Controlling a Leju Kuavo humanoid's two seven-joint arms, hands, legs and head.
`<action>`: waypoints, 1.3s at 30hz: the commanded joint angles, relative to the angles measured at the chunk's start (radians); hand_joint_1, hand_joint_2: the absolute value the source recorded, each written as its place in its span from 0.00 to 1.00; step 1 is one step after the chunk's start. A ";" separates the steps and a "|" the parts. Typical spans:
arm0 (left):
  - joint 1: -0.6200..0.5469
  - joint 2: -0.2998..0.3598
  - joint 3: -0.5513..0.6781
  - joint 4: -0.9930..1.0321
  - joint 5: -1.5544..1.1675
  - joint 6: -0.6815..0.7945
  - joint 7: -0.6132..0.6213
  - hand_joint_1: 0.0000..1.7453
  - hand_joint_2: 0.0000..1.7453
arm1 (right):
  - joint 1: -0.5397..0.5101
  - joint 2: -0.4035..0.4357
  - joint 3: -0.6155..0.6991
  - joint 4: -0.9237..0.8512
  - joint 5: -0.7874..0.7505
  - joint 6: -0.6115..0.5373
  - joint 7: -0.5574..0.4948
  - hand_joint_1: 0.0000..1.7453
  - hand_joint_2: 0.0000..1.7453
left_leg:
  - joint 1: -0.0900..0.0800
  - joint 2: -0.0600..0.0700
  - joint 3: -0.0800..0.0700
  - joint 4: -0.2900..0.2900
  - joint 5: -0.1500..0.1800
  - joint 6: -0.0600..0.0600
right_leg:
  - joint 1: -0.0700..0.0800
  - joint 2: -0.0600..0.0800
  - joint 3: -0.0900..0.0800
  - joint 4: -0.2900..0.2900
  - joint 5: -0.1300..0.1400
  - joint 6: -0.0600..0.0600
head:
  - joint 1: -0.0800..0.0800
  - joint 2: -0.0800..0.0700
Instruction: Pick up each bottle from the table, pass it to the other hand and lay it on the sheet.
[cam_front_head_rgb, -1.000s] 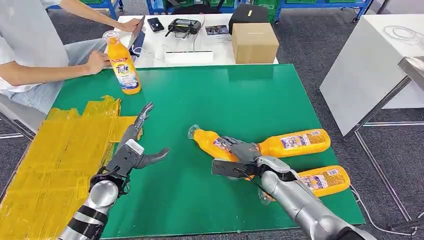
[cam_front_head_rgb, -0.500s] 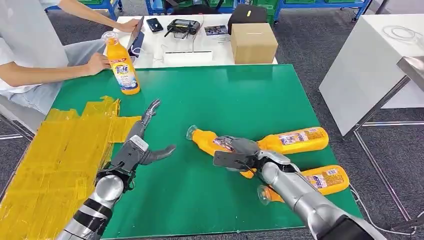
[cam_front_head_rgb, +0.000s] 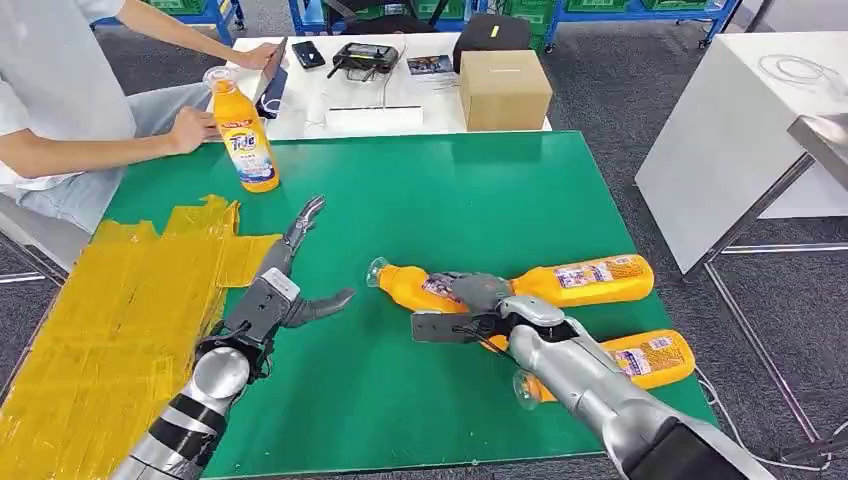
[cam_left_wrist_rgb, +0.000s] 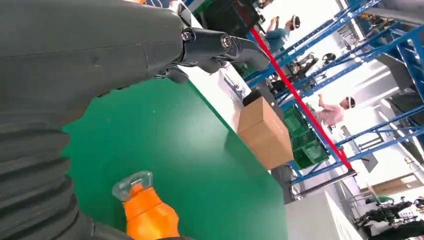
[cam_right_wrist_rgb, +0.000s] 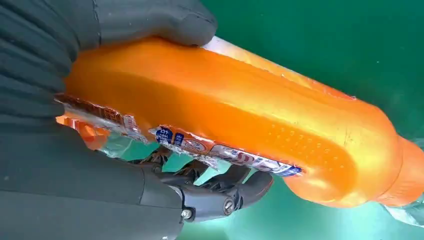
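Note:
My right hand (cam_front_head_rgb: 482, 308) grips an orange bottle (cam_front_head_rgb: 405, 284) around its body, low over the green table (cam_front_head_rgb: 460, 190), clear cap pointing toward my left hand. The right wrist view shows the thumb over the bottle (cam_right_wrist_rgb: 240, 125) and dark fingers (cam_right_wrist_rgb: 220, 192) under it. My left hand (cam_front_head_rgb: 283, 292) hovers open a short way to the left, fingers spread, beside the yellow sheet (cam_front_head_rgb: 110, 300). In the left wrist view the bottle's cap (cam_left_wrist_rgb: 133, 182) lies just past my left hand (cam_left_wrist_rgb: 100, 55). Two more orange bottles (cam_front_head_rgb: 585, 280) (cam_front_head_rgb: 645, 358) lie at the right.
An upright orange bottle (cam_front_head_rgb: 243, 128) stands at the table's far left corner, close to a seated person's hand (cam_front_head_rgb: 190, 128). Behind the green table a white table holds a cardboard box (cam_front_head_rgb: 505, 88), a controller and a phone. A white bench (cam_front_head_rgb: 730, 130) stands at the right.
My right hand has carried the bottle a little to the left, toward my left hand. The left hand has edged forward and stays open.

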 joint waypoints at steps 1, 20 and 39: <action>0.012 0.011 0.003 0.013 -0.009 0.007 0.013 0.00 1.00 | 0.081 0.027 0.185 0.052 0.150 -0.096 0.011 1.00 1.00 | 0.001 -0.001 -0.004 0.001 0.001 -0.001 | 0.001 0.000 -0.004 0.000 0.001 -0.001 | 0.000 0.000; 0.031 0.004 0.033 -0.016 -0.026 -0.018 0.016 0.00 1.00 | 0.091 -0.006 0.238 -0.081 0.260 -0.253 -0.110 1.00 1.00 | 0.001 -0.002 -0.009 -0.001 0.002 0.000 | 0.003 -0.002 0.004 -0.002 0.001 -0.001 | 0.000 0.000; 0.052 0.000 0.059 -0.037 -0.033 -0.039 0.027 0.00 1.00 | 0.165 -0.031 0.149 -0.203 0.374 -0.404 -0.123 0.00 1.00 | 0.001 -0.003 -0.019 0.000 0.001 0.000 | 0.002 -0.001 -0.006 0.000 0.000 0.000 | 0.000 0.000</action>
